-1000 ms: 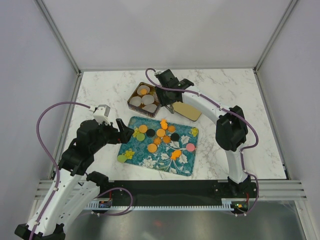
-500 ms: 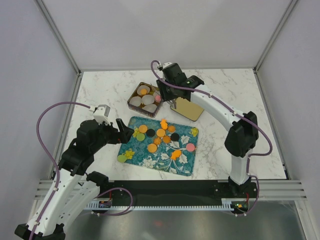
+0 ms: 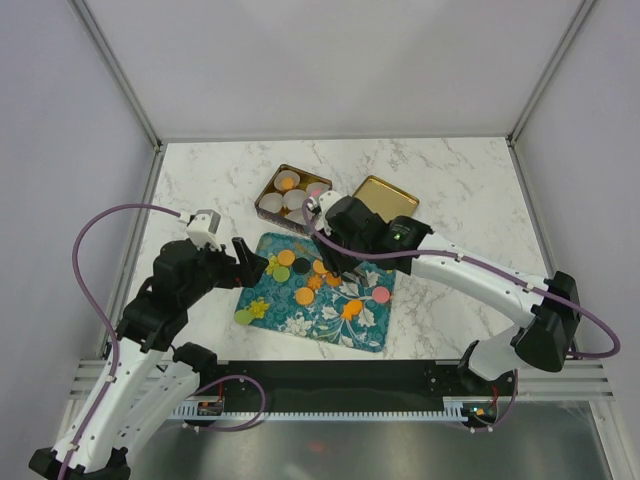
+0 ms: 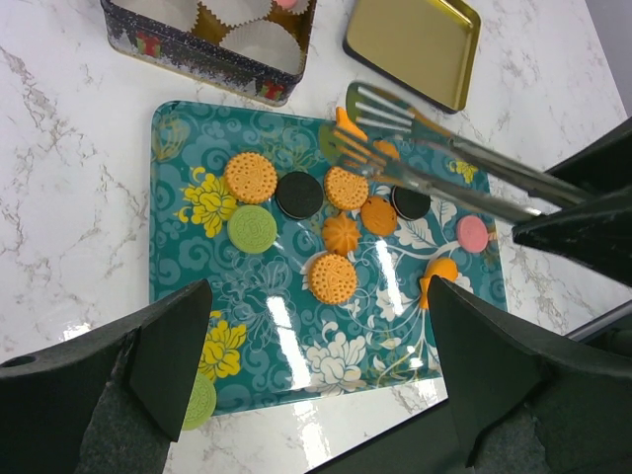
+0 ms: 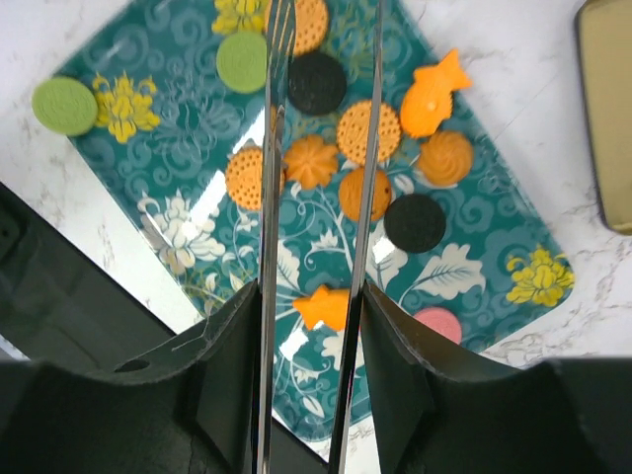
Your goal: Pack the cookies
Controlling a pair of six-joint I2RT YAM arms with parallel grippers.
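Several cookies lie on the teal flowered tray (image 3: 300, 322), mostly orange rounds (image 5: 368, 123), plus black (image 5: 316, 82), green (image 5: 242, 61) and pink (image 5: 437, 326) ones and two orange fish shapes (image 5: 331, 306). My right gripper (image 5: 308, 385) is shut on metal tongs (image 5: 269, 197), whose two arms stand apart above the tray's middle cookies with nothing between them. The tongs (image 4: 425, 148) also cross the left wrist view. My left gripper (image 4: 326, 395) hangs open and empty over the tray's near left edge. The tin (image 3: 268, 210) holds white paper cups, an orange cookie (image 3: 287, 181) and a pink one (image 3: 318, 190).
A gold lid (image 3: 385, 197) lies on the marble table right of the tin. One green cookie (image 5: 64, 106) sits at the tray's left corner. Cage posts and walls stand around the table.
My right arm swung the tongs from the tin back toward me, over the tray. A pink cookie now lies in the tin. The left arm has not moved.
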